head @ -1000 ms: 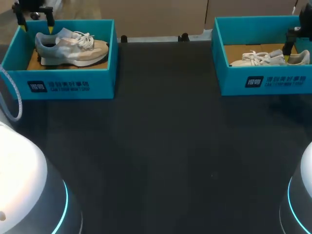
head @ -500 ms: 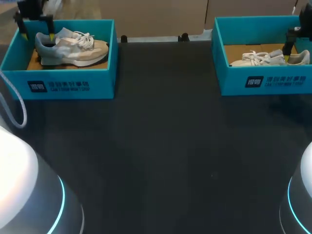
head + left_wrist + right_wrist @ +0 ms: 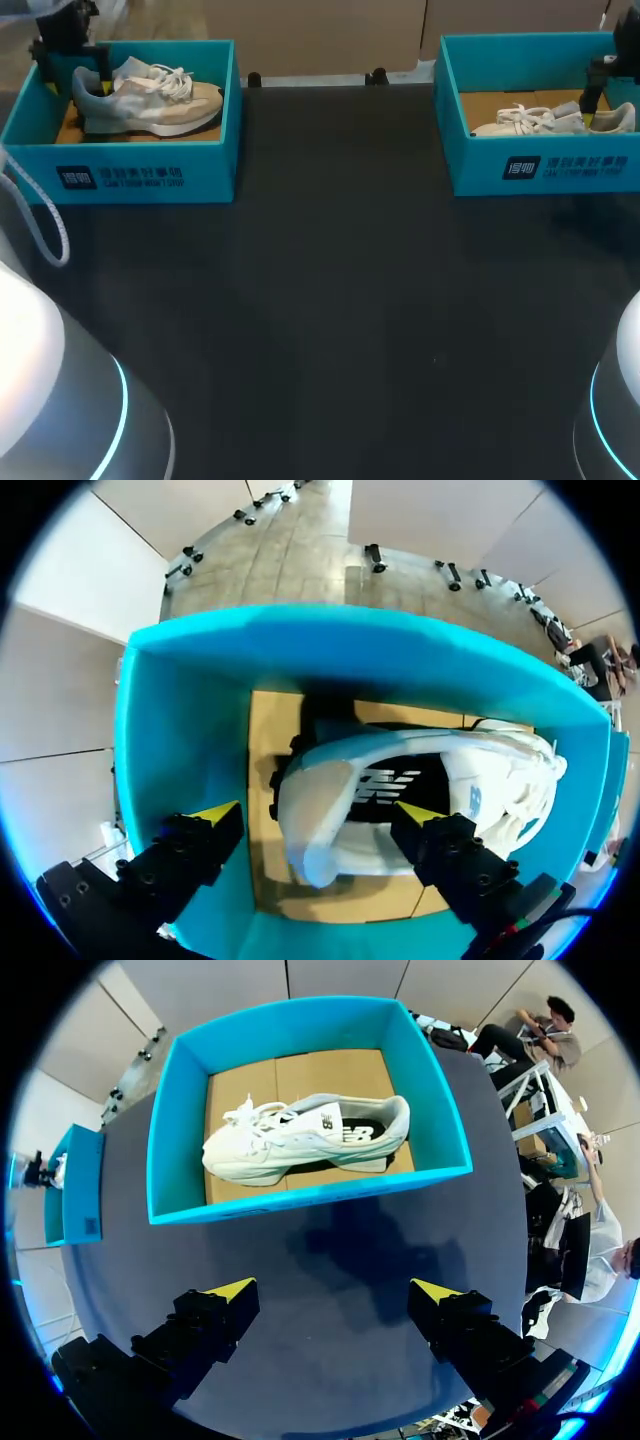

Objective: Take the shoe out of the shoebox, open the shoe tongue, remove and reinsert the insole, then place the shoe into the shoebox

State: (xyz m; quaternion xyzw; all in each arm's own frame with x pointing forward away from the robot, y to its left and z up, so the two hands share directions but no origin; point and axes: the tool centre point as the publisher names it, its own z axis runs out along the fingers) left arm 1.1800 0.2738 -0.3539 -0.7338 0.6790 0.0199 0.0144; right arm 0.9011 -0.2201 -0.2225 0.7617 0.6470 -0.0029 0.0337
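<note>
A grey, white and beige sneaker [image 3: 150, 95] lies on its sole in the teal shoebox [image 3: 140, 170] at the table's far left. My left gripper [image 3: 74, 74] hangs open inside that box. In the left wrist view the left gripper [image 3: 318, 815] straddles the heel of the sneaker [image 3: 400, 800], one finger close to the wall of the box [image 3: 180, 710]. A white sneaker [image 3: 550, 120] lies in a second teal shoebox [image 3: 540, 165] at the far right. My right gripper [image 3: 335, 1290] hangs open high above it, with that sneaker [image 3: 300, 1140] and box [image 3: 310, 1195] ahead of its fingers.
The black mat [image 3: 330, 300] spans the table between and in front of the two boxes. Both boxes have brown cardboard floors. My arms' white bases show at the near left and right corners.
My left gripper has come down into the left box, its fingers now on either side of the sneaker's heel. The right arm has not moved.
</note>
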